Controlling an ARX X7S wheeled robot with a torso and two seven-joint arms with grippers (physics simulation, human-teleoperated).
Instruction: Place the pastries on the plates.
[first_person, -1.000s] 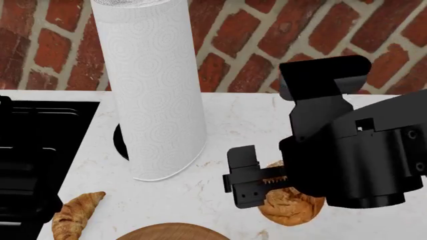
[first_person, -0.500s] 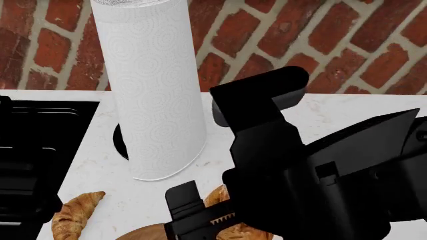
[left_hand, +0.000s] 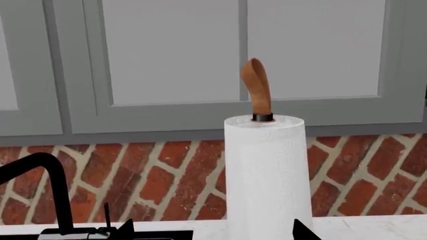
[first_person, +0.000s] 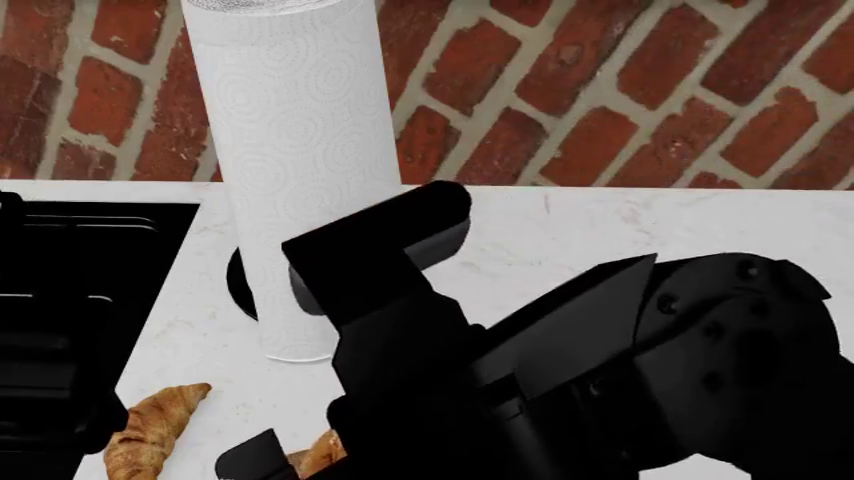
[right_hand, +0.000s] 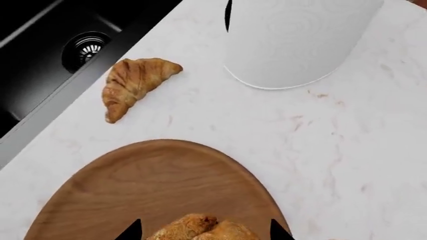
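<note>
right claw (right_hand: 203, 235): I grip the bun (right_hand: 203, 231) over the wooden plate (right_hand: 153, 185)
left claw: empty
croissant (right_hand: 133, 85): on bench (right_hand: 347, 140), unplaced
plates: one seen

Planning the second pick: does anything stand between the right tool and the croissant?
Nothing visible does. The right tool, holding the round flaky bun, hangs over the round wooden plate; only bare marble separates it from the ridged golden croissant.
</note>
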